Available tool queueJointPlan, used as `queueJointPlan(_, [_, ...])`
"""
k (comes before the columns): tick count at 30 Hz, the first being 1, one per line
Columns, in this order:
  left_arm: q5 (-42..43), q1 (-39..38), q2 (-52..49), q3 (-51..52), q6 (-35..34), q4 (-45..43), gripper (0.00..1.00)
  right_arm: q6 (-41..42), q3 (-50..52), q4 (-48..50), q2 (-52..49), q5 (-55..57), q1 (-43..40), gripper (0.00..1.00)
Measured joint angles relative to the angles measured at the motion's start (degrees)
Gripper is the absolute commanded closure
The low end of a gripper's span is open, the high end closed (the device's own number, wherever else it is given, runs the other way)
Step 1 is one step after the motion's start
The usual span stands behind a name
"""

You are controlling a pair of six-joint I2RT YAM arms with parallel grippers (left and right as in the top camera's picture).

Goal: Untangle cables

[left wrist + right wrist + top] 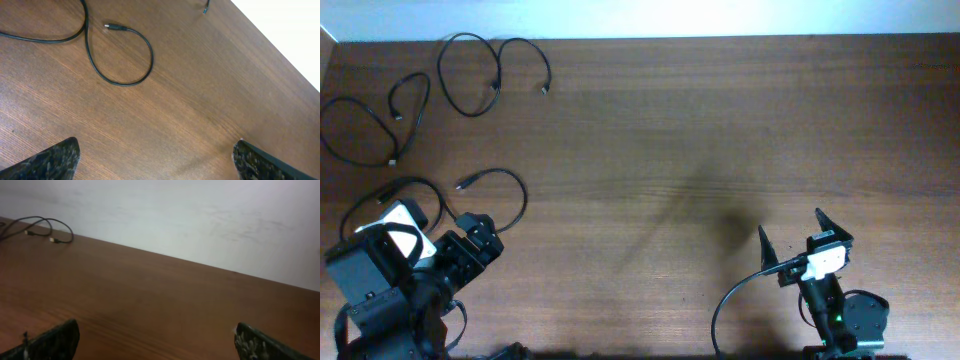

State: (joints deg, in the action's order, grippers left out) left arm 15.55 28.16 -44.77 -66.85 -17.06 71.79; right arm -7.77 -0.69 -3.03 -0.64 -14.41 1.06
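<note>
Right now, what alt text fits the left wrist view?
A thin black cable lies in a loose open loop on the wooden table, its plug end free. The left claw is open and empty, its tips in the bottom corners.

Blk cable (114,26) ahead of blk/grey speckled fingers (50,161); table (200,100) btwn them red-brown w/ fine wood grain; wall (200,215) beyond off-white.

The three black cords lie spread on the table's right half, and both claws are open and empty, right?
No: the overhead view shows the cords spread on the table's left half. The left claw and right claw are open and empty.
</note>
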Motion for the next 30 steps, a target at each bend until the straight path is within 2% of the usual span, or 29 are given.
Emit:
queueJointPlan(2, [0.0,0.0,0.0,0.0,0.0,0.02,0.01,-0.44,0.0,-0.11,0.02,0.76,2.43,0.02])
queueJointPlan(10, [0.0,0.0,0.0,0.0,0.0,0.0,0.01,-4.59,0.0,-0.15,0.0,0.87,2.43,0.02])
queueJointPlan(30, [0.0,0.0,0.0,0.0,0.0,0.0,0.01,-4.9,0.0,-0.15,0.0,1.09,2.43,0.02])
